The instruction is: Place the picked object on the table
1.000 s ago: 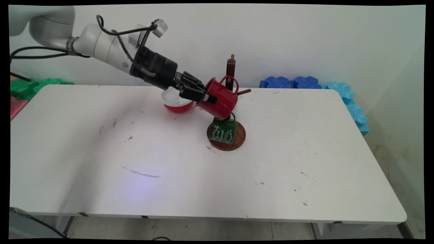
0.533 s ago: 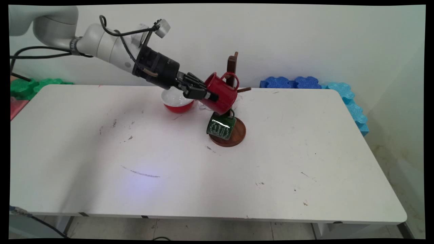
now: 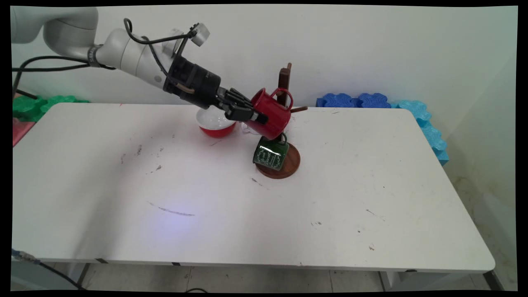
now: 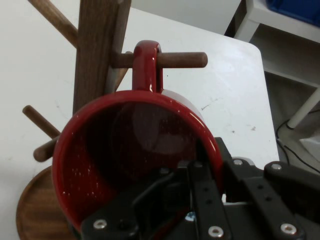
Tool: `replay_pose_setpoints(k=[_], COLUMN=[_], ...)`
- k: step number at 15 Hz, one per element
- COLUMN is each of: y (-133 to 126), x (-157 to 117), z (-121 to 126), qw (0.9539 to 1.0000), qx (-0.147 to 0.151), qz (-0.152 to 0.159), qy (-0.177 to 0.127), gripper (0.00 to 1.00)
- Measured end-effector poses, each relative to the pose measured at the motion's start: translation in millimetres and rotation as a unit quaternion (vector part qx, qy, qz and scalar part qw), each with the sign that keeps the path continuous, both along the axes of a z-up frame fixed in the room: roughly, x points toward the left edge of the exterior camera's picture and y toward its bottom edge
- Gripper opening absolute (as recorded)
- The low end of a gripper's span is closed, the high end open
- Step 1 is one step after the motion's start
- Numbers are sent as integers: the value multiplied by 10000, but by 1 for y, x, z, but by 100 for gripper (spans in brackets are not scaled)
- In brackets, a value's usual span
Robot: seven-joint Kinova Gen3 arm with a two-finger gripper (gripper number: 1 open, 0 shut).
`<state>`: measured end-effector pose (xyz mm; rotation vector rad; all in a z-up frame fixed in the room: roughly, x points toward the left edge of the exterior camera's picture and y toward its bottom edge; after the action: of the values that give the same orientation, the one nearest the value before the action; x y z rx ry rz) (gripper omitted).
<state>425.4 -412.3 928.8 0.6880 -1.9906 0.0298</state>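
Tool (image 3: 259,118) pinching the red mug's (image 3: 272,117) rim, now held at about the same height as a second ago with its handle looped over a peg of the wooden mug tree (image 3: 284,82), just above the hanging green mug (image 3: 270,155), red bowl (image 3: 215,123) beside on the counter (image 3: 371,198).

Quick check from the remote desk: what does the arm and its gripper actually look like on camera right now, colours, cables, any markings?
The arm is glossy white with rounded links and a dark lettered band near one joint. Black cables loop along it. A small grey-white camera block sits on a thin bracket above the black cylindrical wrist. The gripper is black, with ribbed linkage bars and silver screw heads.
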Motion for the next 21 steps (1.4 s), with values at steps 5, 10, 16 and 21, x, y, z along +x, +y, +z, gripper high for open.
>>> replay_pose_setpoints(k=[5,10,16,21], y=[2,5,14,24], x=[0,1,3,3], z=[6,11,18,27], qw=[10000,9999,9998,9995], qx=[28,70,166,245], qz=[6,18,14,-12], qy=[42,73,119,185], gripper=[0,0,0,0])
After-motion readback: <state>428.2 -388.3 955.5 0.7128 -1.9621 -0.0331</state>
